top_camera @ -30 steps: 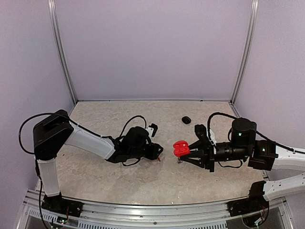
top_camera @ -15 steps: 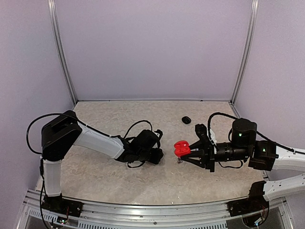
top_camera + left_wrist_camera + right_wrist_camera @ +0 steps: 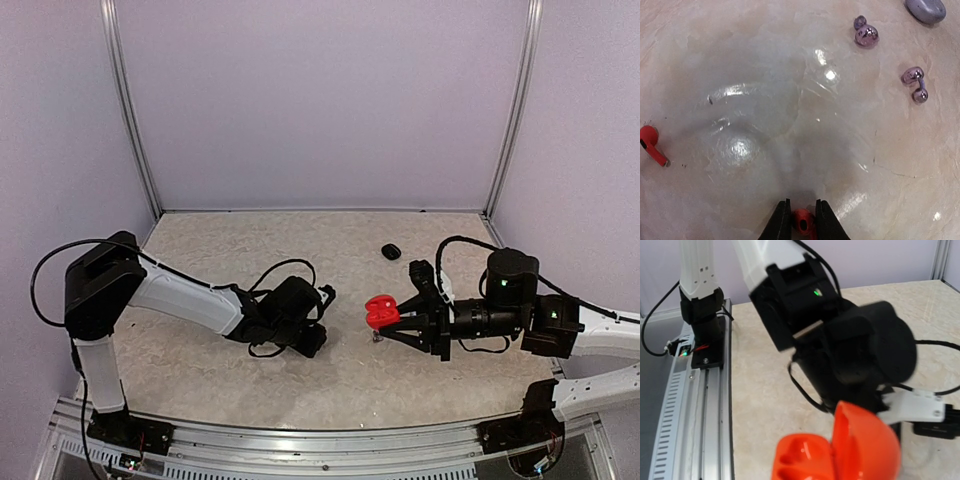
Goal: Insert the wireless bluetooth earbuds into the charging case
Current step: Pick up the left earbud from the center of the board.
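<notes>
Over the desk (image 3: pixel 790 100), the left hand (image 3: pixel 801 216) is pinching a red earbud (image 3: pixel 803 223), the right hand (image 3: pixel 393 321) gripping an open red case (image 3: pixel 377 309).

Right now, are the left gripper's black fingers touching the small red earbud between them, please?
Touching. The left wrist view shows the left gripper pinching the small red earbud, no gap either side.
</notes>
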You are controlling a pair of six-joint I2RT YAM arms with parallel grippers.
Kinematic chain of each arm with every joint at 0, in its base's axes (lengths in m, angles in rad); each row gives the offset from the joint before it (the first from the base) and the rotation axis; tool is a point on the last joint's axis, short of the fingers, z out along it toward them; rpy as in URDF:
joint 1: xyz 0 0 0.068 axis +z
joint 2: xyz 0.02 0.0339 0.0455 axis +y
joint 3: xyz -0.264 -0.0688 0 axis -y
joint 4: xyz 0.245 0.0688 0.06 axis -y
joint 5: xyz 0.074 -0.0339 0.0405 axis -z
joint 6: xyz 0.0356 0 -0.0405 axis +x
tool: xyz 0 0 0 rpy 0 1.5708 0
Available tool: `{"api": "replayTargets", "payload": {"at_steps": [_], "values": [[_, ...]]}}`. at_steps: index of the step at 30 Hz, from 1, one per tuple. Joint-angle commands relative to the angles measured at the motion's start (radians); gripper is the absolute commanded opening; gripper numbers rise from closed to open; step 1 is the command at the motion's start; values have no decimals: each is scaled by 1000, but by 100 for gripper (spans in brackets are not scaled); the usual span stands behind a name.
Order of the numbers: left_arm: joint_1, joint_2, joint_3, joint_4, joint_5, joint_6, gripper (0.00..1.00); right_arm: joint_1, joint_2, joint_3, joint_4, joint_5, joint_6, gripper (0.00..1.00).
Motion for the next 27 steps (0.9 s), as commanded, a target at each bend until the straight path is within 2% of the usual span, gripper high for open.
{"api": "replayTargets", "payload": {"at_steps": [1, 11, 14, 19, 27], "values": [[-13, -69, -86, -174, 89, 67, 19, -7, -15, -8, 3, -4, 6, 0], [-32, -185, -161, -334, 135, 81, 18, -10, 2, 12, -12, -6, 2, 0], [-38, -210, -165, -378, 135, 67, 23, -9, 13, 17, -13, -9, 2, 0], [-38, -214, -115, -454, 122, 67, 32, -9, 28, 22, -8, -17, 3, 0], [-21, -179, -35, -515, 122, 77, 33, -11, 22, 24, -14, -13, 5, 0]]}}
